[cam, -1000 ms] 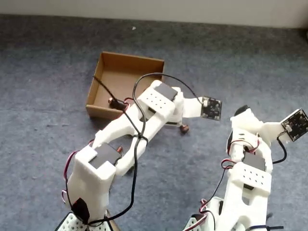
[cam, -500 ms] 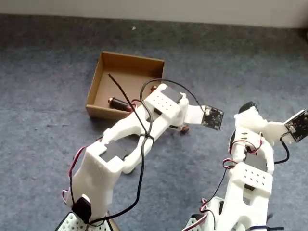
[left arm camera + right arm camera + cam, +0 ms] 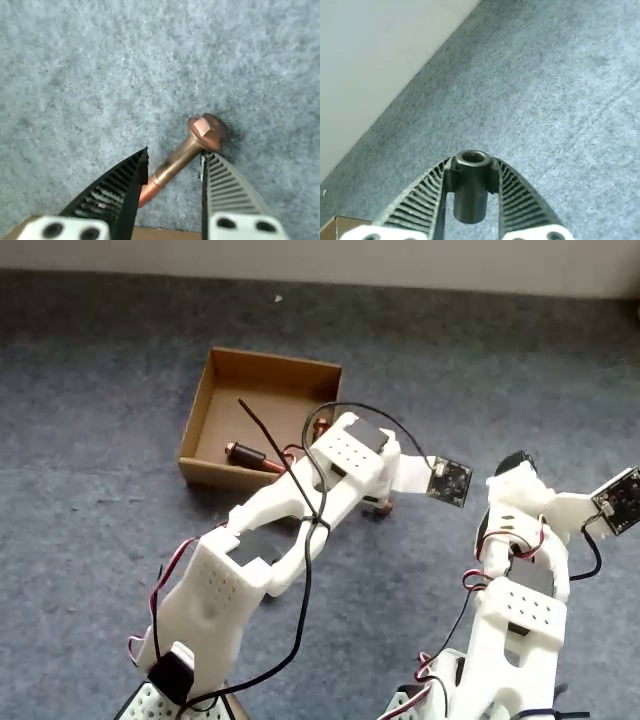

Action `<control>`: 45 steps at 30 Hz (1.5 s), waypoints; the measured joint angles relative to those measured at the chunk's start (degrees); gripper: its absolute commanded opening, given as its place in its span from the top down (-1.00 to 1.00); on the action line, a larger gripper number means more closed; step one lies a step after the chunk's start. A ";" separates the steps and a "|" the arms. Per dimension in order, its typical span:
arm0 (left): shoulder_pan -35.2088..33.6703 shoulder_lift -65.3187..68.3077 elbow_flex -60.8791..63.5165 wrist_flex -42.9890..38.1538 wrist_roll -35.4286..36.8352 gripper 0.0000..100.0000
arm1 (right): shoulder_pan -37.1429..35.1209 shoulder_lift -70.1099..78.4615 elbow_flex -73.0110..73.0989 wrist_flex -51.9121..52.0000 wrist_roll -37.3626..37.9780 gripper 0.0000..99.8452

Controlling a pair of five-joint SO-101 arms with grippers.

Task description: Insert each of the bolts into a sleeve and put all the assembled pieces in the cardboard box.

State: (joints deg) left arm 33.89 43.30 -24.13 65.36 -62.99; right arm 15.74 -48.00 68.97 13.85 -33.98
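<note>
Grey carpet (image 3: 90, 540) is seen under both arms, with a pale wall (image 3: 300, 255) along the far edge. Cardboard box (image 3: 196, 420) is noted on the carpet, open-topped. One dark-and-copper assembled piece (image 3: 250, 457) lies inside it by the near wall. Bolt (image 3: 186, 152), copper and hex-headed, lies flat on the carpet near the box. Left gripper (image 3: 174, 153) is held low over it with its fingers spread apart and the shank lying between them; contact cannot be judged. Right gripper (image 3: 470, 169) is held apart from the box, clamped upon a dark sleeve (image 3: 470, 197) whose open bore faces outward.
</note>
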 measured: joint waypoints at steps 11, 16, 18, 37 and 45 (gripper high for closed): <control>1.76 2.37 -0.79 0.09 0.00 0.99 | 0.00 0.00 0.00 0.00 0.00 0.99; 1.76 2.37 -0.79 0.09 0.00 0.99 | 0.00 0.00 0.00 0.00 0.00 0.99; 1.76 2.37 -0.79 0.09 0.00 0.99 | 0.00 0.00 0.00 0.00 0.00 0.99; -0.97 -3.52 -1.14 -3.52 28.13 0.99 | 1.32 -2.73 0.00 0.00 0.00 0.99; -2.81 -13.19 -1.14 -4.66 40.62 0.99 | 1.32 -13.98 4.31 0.00 0.00 0.99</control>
State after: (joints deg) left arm 31.08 30.11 -25.27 60.70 -22.37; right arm 17.05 -61.98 73.27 13.85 -33.98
